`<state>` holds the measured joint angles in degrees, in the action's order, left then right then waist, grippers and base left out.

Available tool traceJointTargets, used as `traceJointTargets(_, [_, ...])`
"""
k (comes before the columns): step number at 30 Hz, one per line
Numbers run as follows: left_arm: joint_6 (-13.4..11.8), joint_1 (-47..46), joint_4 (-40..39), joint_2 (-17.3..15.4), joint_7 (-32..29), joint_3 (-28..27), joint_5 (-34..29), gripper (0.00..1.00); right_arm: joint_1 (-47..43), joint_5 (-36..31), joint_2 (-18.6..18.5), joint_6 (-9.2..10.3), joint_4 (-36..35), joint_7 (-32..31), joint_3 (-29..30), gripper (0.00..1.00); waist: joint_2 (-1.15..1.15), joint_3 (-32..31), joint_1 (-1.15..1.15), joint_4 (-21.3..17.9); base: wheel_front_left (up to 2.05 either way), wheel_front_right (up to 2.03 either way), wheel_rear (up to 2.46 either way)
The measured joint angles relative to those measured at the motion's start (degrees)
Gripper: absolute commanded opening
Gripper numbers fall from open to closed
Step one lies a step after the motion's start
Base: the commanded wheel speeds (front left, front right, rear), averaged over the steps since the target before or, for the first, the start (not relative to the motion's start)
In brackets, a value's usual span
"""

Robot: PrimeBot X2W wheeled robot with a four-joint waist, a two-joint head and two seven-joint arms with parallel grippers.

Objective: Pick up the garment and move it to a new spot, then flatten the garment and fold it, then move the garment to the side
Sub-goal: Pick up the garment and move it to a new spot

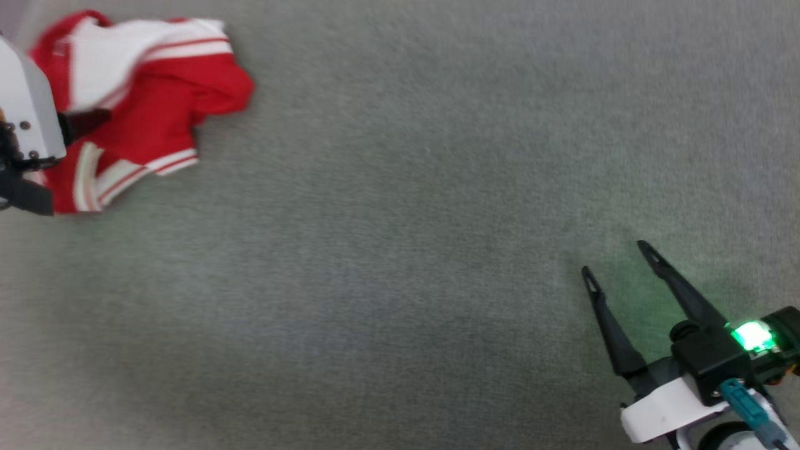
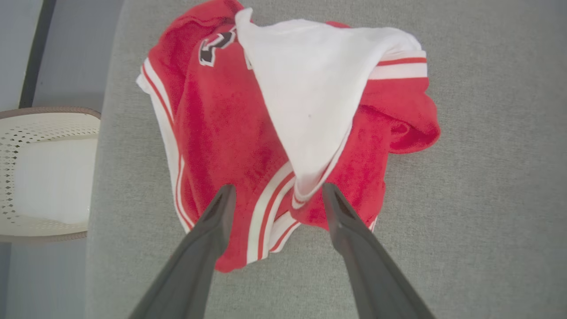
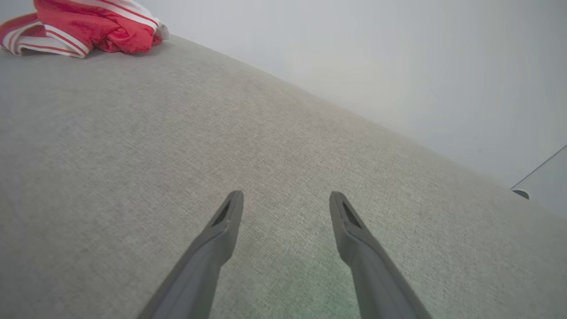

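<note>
Red jersey (image 1: 156,119) lies crumpled in a loose heap at the far left of the grey fabric-covered surface (image 1: 400,250), close to that surface's left edge. A white sleeve with a red stripe near its cuff is flopped across the top of the heap, and red-and-white striped trim runs along the folds nearest the robot. In the left wrist view the red jersey (image 2: 221,124) shows a scrap of black, white-outlined lettering near its top, too folded to read.

The left gripper (image 2: 278,188) hangs right over the near side of the heap with its two dark fingers spread wide, one on each side of a striped band of trim and the tip of the white sleeve. Nothing is pinched between them; whether the fingertips touch the cloth cannot be told. In the head view that arm's pale wrist housing (image 1: 31,100) covers the jersey's left side.

The right gripper (image 1: 614,257) is well apart from the jersey, at the lower right, over bare grey fabric (image 3: 133,155). Its fingers are also spread wide and hold nothing. A green light (image 1: 753,334) glows on its wrist and tints the fabric beneath. From the right wrist the jersey (image 3: 88,26) is a small red-and-white bundle at the far corner, before a pale wall (image 3: 398,66).

Past the surface's left edge, lower down, stands a white perforated basket (image 2: 26,133) with a brownish rim.
</note>
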<state>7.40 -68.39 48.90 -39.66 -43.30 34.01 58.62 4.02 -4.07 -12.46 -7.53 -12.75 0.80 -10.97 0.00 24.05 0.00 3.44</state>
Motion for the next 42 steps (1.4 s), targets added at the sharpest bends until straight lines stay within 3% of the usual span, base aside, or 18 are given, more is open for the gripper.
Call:
traceJointTargets(9, [-0.4,-4.5,8.8,4.1,-0.1,2.1,-0.7,1.00,-0.4,-0.7,-0.9,0.00,-6.4,-2.9,1.5,1.00,0.00,7.4,0.00,-2.5,0.00,0.00,0.00])
traceJointTargets(16, [0.2,-7.8,12.9,4.6,1.3,2.3,-0.3,1.00,0.3,-1.2,-0.7,0.00,-8.0,-3.6,2.0,1.00,0.00,12.2,-0.01,-3.1,0.00,0.00,0.00])
traceJointTargets(17, [0.2,-8.1,13.3,4.6,1.3,2.0,0.2,0.46,0.4,-1.3,-0.5,0.00,-8.0,-3.6,1.9,1.00,0.00,12.6,-0.01,-3.1,0.00,0.00,0.00])
traceJointTargets(18, [0.2,-8.4,13.9,4.5,1.6,1.6,0.8,0.00,0.5,-1.4,-0.3,0.00,-8.0,-3.5,1.9,1.00,0.00,12.9,-0.01,-3.2,0.00,0.00,0.00])
traceJointTargets(25, [0.2,-8.9,15.7,4.5,4.3,2.3,0.7,0.00,1.7,-1.5,0.8,0.00,-5.2,-1.8,1.4,1.00,0.00,11.9,0.00,-3.5,0.00,0.00,0.00])
traceJointTargets(33, [0.0,-10.0,15.1,4.5,4.2,6.7,-2.3,0.00,2.4,-0.2,3.5,0.00,2.3,1.5,-0.7,1.00,0.00,5.3,0.00,-3.6,0.00,0.00,0.00])
traceJointTargets(38, [0.0,-14.8,14.6,2.9,3.4,8.6,-4.7,0.00,2.2,0.4,5.3,0.00,7.1,3.6,-1.7,1.00,0.00,-0.3,0.00,-3.6,0.00,0.00,0.00])
traceJointTargets(42, [0.0,-17.4,14.4,3.5,2.9,9.9,-5.8,0.00,1.5,0.9,6.4,0.00,10.2,4.9,-2.1,1.00,0.00,-4.9,0.00,-3.7,0.00,0.00,0.00])
